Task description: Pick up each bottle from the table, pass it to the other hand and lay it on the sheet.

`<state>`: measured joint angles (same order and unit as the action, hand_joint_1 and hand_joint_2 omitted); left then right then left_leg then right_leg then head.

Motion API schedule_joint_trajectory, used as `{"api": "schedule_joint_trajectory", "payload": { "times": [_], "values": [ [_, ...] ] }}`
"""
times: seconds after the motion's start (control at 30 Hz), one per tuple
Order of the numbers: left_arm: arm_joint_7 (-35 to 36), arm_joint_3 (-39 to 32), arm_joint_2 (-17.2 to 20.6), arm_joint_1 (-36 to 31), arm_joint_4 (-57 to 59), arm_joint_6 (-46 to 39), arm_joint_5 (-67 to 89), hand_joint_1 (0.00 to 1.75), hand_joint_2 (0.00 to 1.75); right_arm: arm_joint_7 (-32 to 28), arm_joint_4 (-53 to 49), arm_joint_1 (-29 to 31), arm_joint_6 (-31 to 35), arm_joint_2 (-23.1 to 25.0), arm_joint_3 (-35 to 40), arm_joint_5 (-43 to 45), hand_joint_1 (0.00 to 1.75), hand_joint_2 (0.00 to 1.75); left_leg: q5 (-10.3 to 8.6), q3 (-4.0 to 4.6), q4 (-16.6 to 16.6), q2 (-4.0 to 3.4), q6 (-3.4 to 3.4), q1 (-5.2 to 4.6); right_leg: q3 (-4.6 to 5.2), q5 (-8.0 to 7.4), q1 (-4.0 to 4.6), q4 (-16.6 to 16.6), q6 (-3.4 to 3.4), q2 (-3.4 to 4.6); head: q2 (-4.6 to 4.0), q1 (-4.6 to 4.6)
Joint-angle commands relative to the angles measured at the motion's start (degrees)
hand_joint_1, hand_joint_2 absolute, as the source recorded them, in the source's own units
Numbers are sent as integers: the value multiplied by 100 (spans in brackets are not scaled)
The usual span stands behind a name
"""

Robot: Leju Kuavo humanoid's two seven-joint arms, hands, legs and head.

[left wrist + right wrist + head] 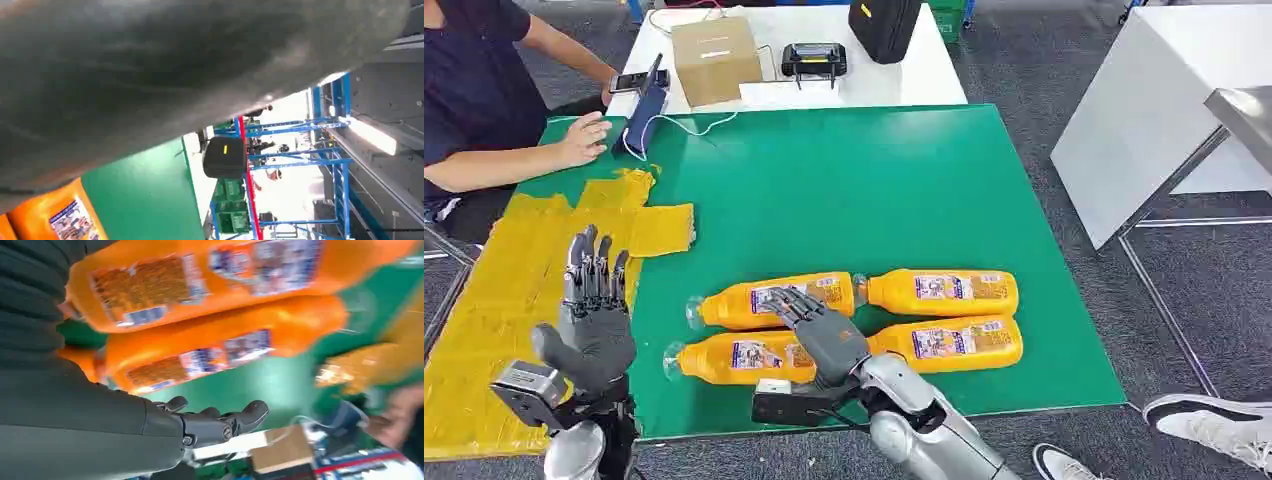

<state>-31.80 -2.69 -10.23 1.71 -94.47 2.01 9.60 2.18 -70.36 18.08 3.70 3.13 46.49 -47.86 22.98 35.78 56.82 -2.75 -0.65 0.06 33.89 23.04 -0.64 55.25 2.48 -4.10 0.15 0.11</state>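
Right hand (pixel 816 330) is hovering over the bottle cluster near the table's front edge, fingers spread and reaching across the near-left bottle (pixel 742 357) toward the far-left bottle (pixel 774 300); it isn't gripping anything, and I can't tell whether the palm is touching. Left hand (pixel 594 318) is standing upright over the boundary between yellow sheet (pixel 504 290) and green mat (pixel 844 190), fingers apart, holding nothing. Four orange bottles are lying on their sides in a two-by-two block on the mat, caps pointing left: the two left ones plus the far-right bottle (pixel 944 292) and near-right bottle (pixel 954 342). Each is carrying a blue-and-white label with small print that is too blurred to read; no brand is coming through, even in the right wrist view. The sheet is lying crumpled along the mat's left side, well apart from the bottles, with bare green between them. The middle and far part of the mat is open. At the far left corner a person's hand (pixel 582 138) is resting beside a blue device (pixel 642 118); a cardboard box (pixel 714 58) is sitting on the white table behind.
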Motion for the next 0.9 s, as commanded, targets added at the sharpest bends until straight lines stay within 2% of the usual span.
{"api": "schedule_joint_trajectory", "payload": {
  "times": [0.03, 0.27, 0.53, 0.83, 0.9],
  "values": [
    [64, -295, -74, -122, 258, 201, -60, 0, 0, 237, 1029, 765, -438, -327, 606, 121, 0, 175, 7, -27, -4, 11, 2, 4, -26, 4, -2, -6, -7, 33, 0, 2],
    [71, -292, -32, -207, 353, 303, -145, 0, 0, 422, 1569, 1109, -804, -407, 964, 161, 0, 175, 8, -31, -5, 17, 3, 4, -31, 8, -3, -5, -7, 31, 0, 0],
    [93, -214, 32, -397, 602, 360, -274, 0, 0, 142, 1813, 1502, -1575, -545, 1632, 670, 0, 175, 1, -29, -5, 23, 2, 4, -29, 4, -3, -6, -7, 18, 0, 2],
    [90, -187, 44, -413, 634, 356, -295, 0, 0, 143, 1774, 1517, -1651, -559, 1791, 759, 0, 175, -1, -66, -10, 16, 6, 5, -54, -2, -2, -9, -14, 21, 0, 2],
    [90, -187, 44, -413, 634, 356, -295, 0, 0, 143, 1774, 1517, -1651, -559, 1791, 759, 0, 175, 2, -77, -7, 35, 10, 12, -69, 3, 0, -8, -22, 37, 0, 0]
  ]
}}
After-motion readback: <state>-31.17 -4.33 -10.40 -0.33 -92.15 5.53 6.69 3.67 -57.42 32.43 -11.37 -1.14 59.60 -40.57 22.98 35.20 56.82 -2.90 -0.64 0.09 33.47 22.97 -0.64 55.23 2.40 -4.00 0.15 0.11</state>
